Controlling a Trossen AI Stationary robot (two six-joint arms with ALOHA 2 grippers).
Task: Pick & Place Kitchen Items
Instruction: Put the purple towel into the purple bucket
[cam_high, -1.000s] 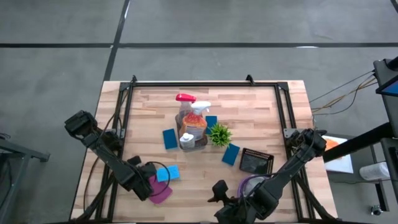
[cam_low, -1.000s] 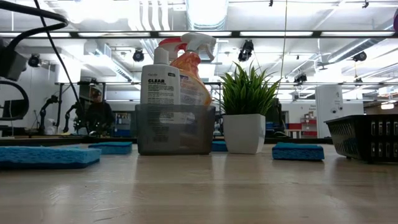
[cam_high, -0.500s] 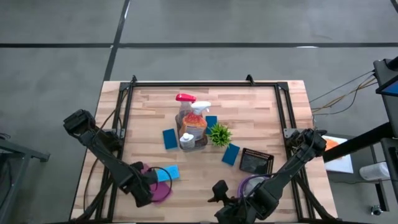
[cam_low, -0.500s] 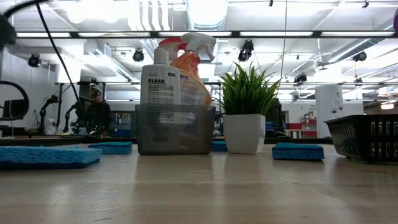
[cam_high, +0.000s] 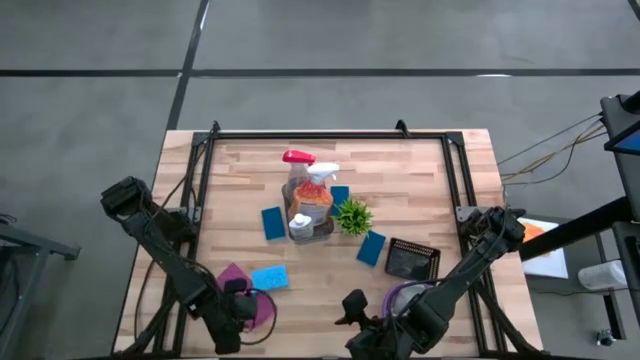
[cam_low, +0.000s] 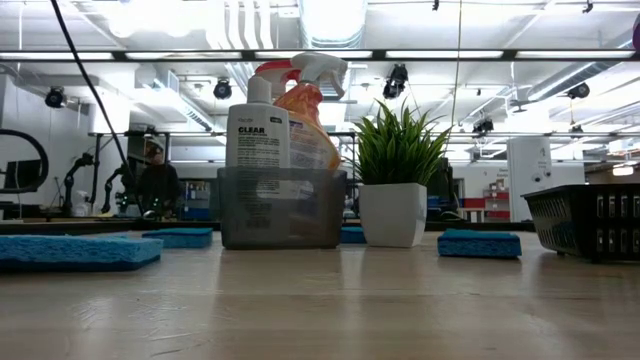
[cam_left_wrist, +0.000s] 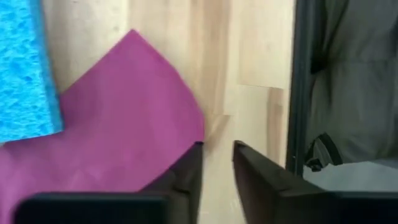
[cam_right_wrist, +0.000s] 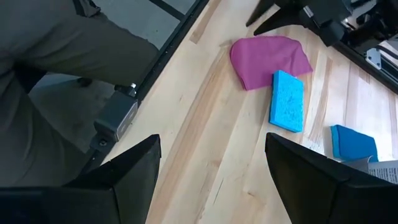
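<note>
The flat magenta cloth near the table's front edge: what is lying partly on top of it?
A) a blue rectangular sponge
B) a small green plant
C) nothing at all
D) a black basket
A: the blue rectangular sponge overlaps one edge of the flat magenta cloth, while the left hand sits at the cloth's other edge with a narrow gap between its fingers.

Grey concrete floor (cam_high: 400, 40) crossed by dark seams surrounds the wooden table (cam_high: 400, 165). Beyond, fluorescent ceiling lights (cam_low: 440, 54), ductwork, and a seated person (cam_low: 158, 183) far left.
</note>
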